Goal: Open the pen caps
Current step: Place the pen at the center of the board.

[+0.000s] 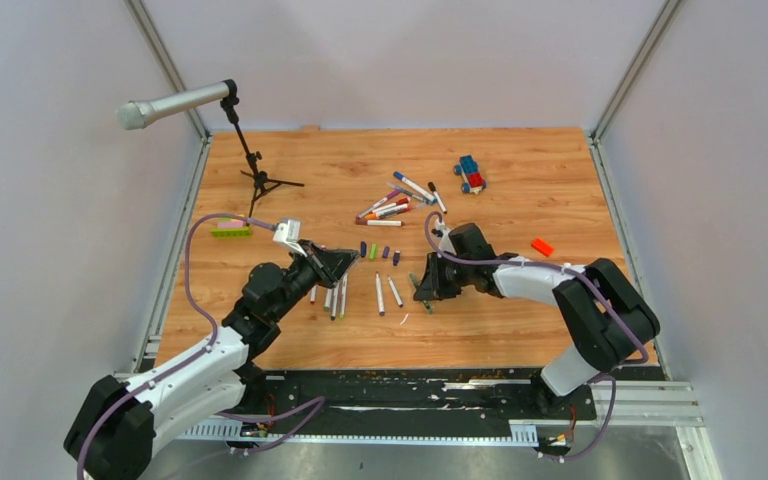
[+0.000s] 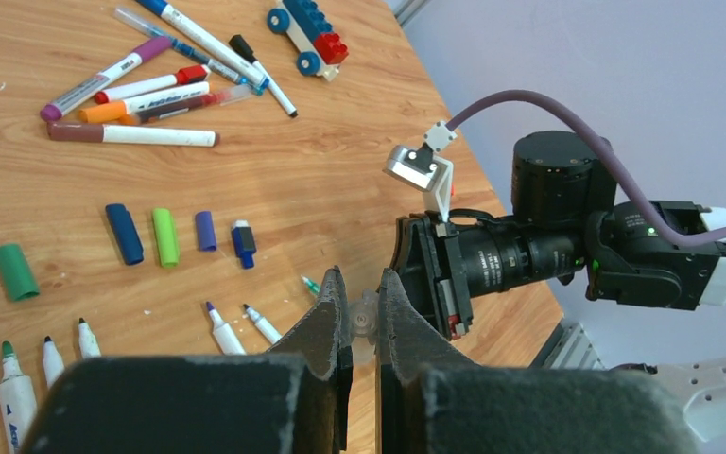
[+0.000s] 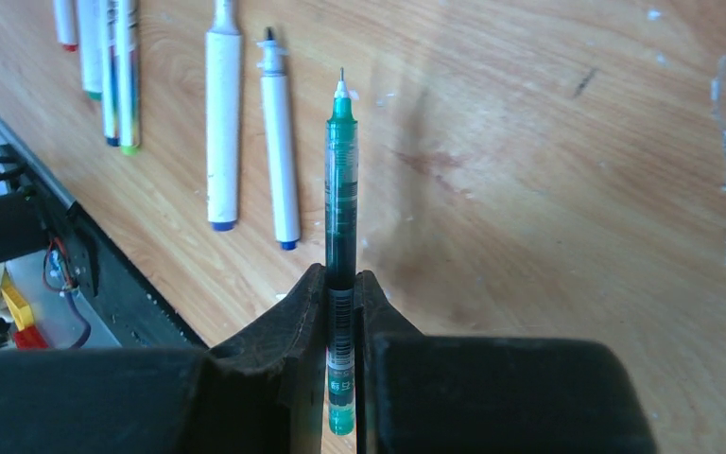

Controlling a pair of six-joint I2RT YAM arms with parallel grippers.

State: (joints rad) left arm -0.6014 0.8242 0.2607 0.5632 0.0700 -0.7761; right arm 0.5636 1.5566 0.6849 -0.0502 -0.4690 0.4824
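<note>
My right pincer [image 3: 342, 276] is clamped on the green pen [image 3: 342, 170] low on the barrel, with the bare tip pointing away over the surface [image 3: 577, 189]. My left pincer [image 2: 361, 284] is closed on a small pale cap [image 2: 366, 322], so I reckon each half is gripped separately to part them cleanly. The loose caps [image 2: 164, 236] lie in a row well apart from the left pincer, and the capped pens [image 2: 142, 95] are piled farther out, touched by neither.
</note>
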